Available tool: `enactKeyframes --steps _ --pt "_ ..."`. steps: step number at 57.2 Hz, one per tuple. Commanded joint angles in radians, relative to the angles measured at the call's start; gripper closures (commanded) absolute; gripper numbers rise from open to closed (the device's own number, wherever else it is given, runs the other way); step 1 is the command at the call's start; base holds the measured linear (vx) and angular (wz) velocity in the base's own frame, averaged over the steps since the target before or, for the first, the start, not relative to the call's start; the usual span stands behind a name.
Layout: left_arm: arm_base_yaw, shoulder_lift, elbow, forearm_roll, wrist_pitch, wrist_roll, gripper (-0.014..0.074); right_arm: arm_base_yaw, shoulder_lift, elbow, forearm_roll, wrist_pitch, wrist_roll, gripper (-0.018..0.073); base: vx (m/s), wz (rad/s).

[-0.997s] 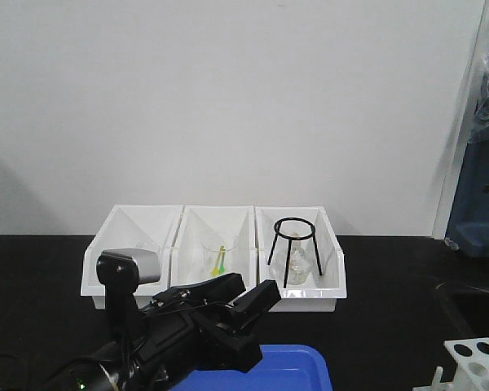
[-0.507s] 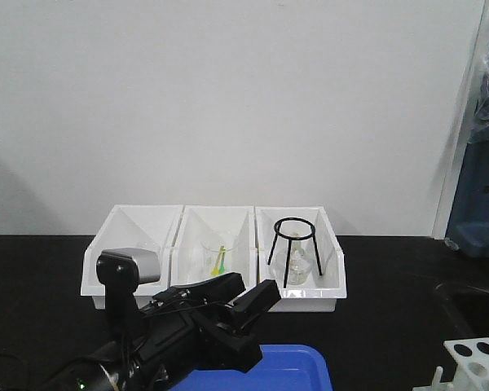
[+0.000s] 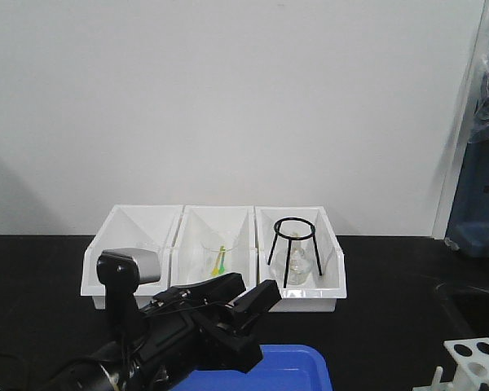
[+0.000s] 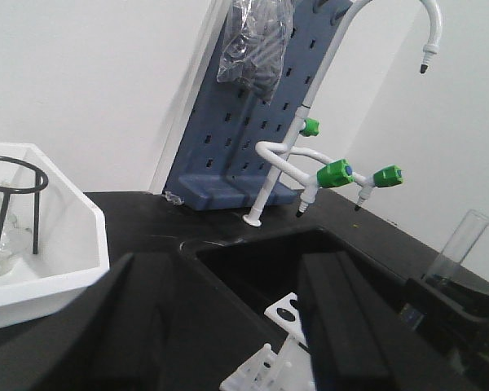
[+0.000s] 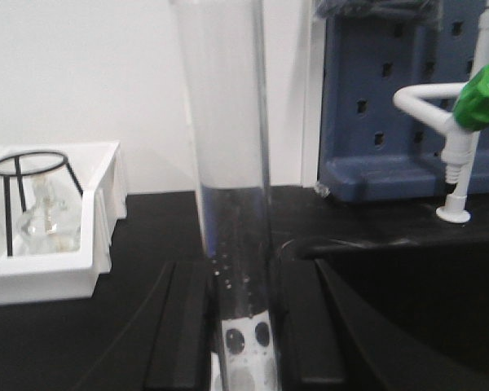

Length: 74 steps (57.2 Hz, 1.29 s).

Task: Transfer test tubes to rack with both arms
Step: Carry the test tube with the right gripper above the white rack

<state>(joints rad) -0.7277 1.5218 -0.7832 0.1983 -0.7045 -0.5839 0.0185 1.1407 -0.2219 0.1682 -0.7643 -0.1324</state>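
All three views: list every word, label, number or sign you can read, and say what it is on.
None: no view shows a readable word, number or sign.
The white bins, the rack and the test tube show no print.
The blue pegboard and the green tap handles show no markings either.

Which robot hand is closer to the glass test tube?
Right. The right hand is gripping the test tube, so they touch. The left hand is open and empty, and the tube stands apart from it, off to its right.
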Motion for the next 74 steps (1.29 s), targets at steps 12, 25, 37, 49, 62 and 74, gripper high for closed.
enactKeyframes --steps 12,25,37,49,62,74 --pt "0.003 -0.040 -0.028 -0.010 -0.085 0.002 0.0113 -0.001 0.114 -0.024 -0.034 -0.227 0.010 0.0566 0.00 0.00" --pt "0.003 -0.040 -0.028 -0.010 -0.085 0.002 0.0113 -0.001 0.182 -0.024 -0.032 -0.310 0.010 0.0566 0.00 0.00" --pt "0.003 -0.040 -0.028 -0.010 -0.085 0.002 0.0113 -0.001 0.251 -0.024 -0.010 -0.351 0.010 0.0566 0.00 0.00" --pt "0.003 -0.040 -0.028 -0.010 -0.085 0.002 0.0113 -0.001 0.312 -0.024 -0.031 -0.387 0.043 0.0566 0.00 0.00" --pt "0.003 -0.040 -0.028 -0.010 -0.085 0.002 0.0113 0.000 0.415 -0.024 -0.039 -0.466 0.071 0.0566 0.00 0.00" --pt "0.003 -0.040 -0.028 -0.010 -0.085 0.002 0.0113 0.003 0.457 0.015 -0.035 -0.576 0.094 0.0566 0.00 0.00"
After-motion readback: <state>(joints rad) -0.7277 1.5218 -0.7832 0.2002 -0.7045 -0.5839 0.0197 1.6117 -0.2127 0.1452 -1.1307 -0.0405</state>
